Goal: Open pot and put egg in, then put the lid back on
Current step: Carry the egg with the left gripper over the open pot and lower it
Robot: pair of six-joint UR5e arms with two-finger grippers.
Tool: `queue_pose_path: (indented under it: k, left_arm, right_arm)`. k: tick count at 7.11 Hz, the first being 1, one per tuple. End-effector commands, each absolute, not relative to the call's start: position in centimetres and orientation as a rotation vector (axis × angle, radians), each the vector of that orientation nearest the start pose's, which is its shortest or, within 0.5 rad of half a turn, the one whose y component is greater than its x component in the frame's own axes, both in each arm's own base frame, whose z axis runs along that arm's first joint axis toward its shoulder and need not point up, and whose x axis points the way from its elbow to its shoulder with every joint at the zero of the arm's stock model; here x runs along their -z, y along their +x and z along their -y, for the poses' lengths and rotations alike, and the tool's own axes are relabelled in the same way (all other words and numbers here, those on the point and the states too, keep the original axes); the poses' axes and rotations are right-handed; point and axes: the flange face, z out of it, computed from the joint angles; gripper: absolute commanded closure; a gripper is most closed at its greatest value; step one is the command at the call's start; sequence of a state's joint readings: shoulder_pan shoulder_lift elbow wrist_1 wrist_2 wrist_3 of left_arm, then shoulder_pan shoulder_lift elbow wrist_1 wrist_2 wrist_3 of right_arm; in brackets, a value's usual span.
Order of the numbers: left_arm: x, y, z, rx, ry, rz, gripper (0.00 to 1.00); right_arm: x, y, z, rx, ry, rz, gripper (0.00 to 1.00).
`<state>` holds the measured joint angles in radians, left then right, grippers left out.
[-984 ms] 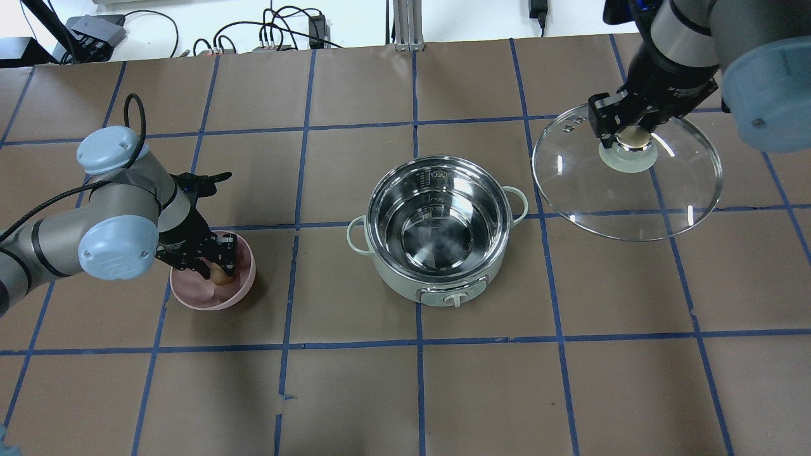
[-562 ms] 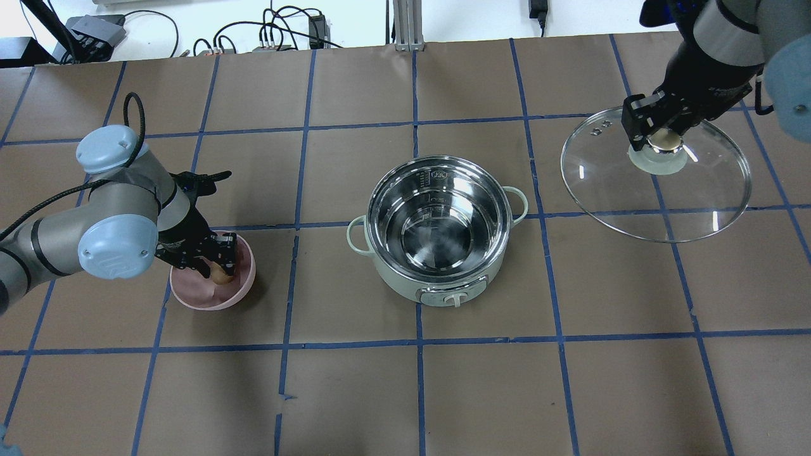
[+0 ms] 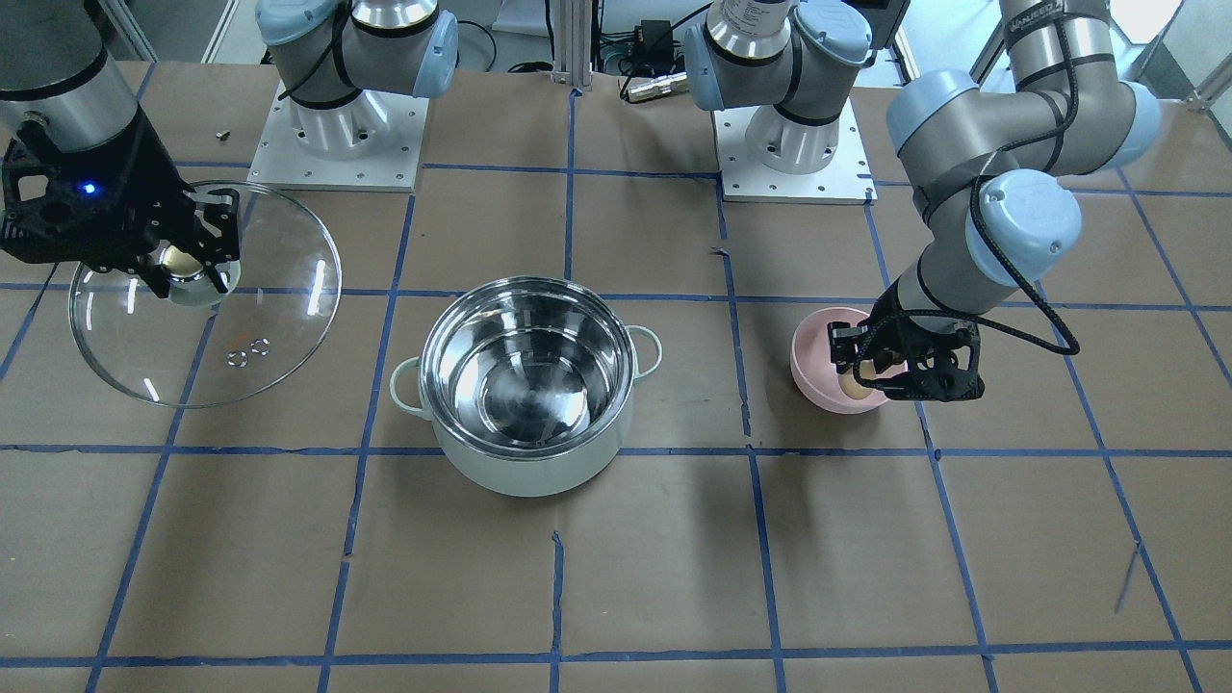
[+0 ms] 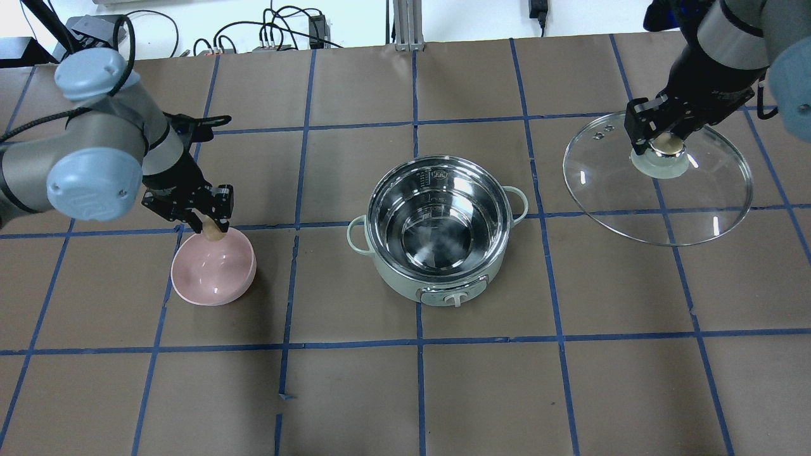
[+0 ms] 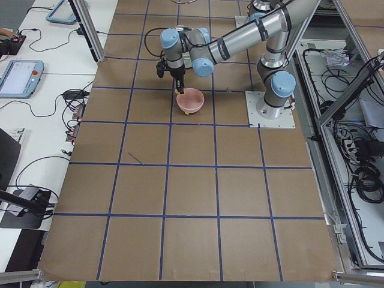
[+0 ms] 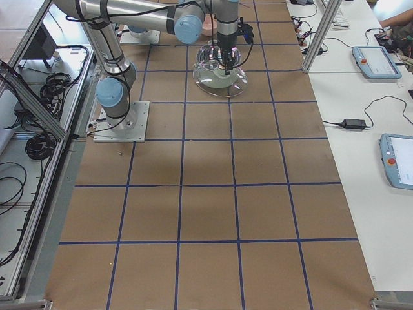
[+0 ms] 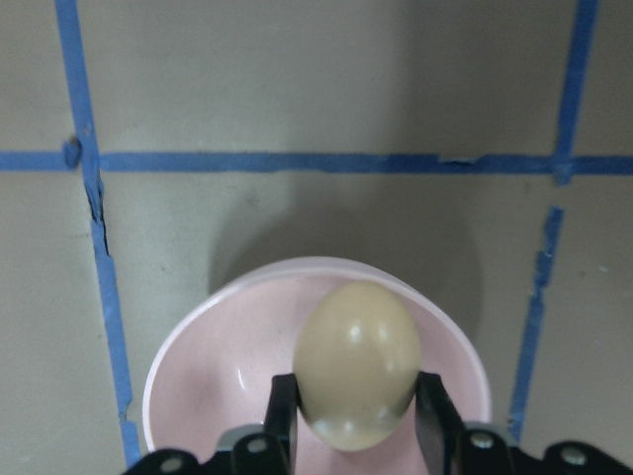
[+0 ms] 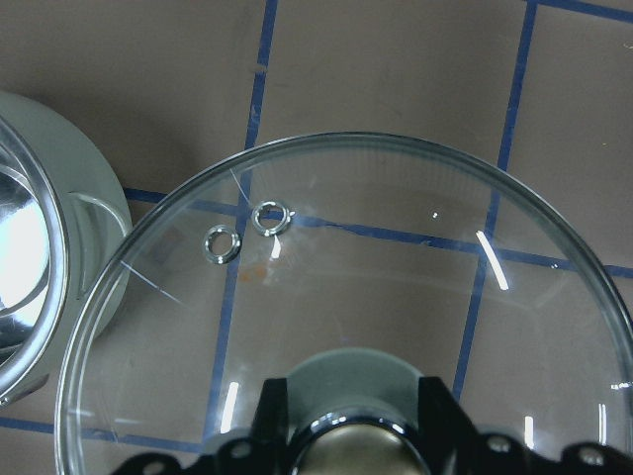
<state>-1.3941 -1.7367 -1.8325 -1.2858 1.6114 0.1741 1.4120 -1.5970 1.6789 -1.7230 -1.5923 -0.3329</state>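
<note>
Brown paper tabletop (image 4: 355, 392) gridded with blue tape (image 4: 481, 341), cables (image 4: 279, 28) along top edge, open pot (image 4: 437, 221) at centre, left gripper (image 4: 210, 227) pinching egg (image 7: 357, 361) above pink bowl (image 4: 212, 278) at left, right gripper (image 4: 662, 144) clamped on lid (image 4: 697, 196) knob, upper right.

Mirror-bright steel inside the pot (image 4: 437, 221), clear glass lid (image 4: 659, 183), glossy pink bowl (image 4: 213, 275), smooth egg (image 7: 356, 363).

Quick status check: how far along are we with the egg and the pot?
Done: the lid is off, held by its knob in the right gripper beside the open, empty pot. In hand: the left gripper grips the egg over the pink bowl. Left: egg into pot, lid back on.
</note>
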Motion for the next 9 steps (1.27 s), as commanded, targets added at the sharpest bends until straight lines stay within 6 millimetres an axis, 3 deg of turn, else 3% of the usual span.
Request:
queue_pose_path:
  k: [1, 2, 4, 5, 7, 9]
  left_arm:
    - [-34.0, -5.3, 53.9, -0.202, 0.005, -3.107, 0.72]
    - [-34.4, -7.9, 54.0, -0.165, -0.027, -3.101, 0.72]
    - [-35.7, -15.7, 54.4, -0.075, -0.043, -3.097, 0.74]
    - [-36.6, -22.1, 53.2, -0.027, 0.057, -3.100, 0.75]
    - [-35.4, -33.3, 52.9, 0.066, -0.018, -3.119, 0.76]
    - [-33.7, -38.7, 51.6, 0.045, -0.005, -3.119, 0.76]
  right_arm:
    - [-46.2, 5.2, 50.1, 0.098, -0.274, -3.166, 0.58]
    - [-46.2, 5.2, 50.1, 0.098, -0.276, -3.166, 0.58]
    - [-46.2, 5.2, 50.1, 0.099, -0.279, -3.164, 0.58]
    - [-45.8, 5.2, 50.0, 0.105, -0.298, -3.164, 0.59]
    - [-45.9, 5.3, 49.2, 0.113, -0.293, -3.163, 0.59]
    - [-45.0, 5.7, 47.8, 0.088, -0.267, -3.160, 0.60]
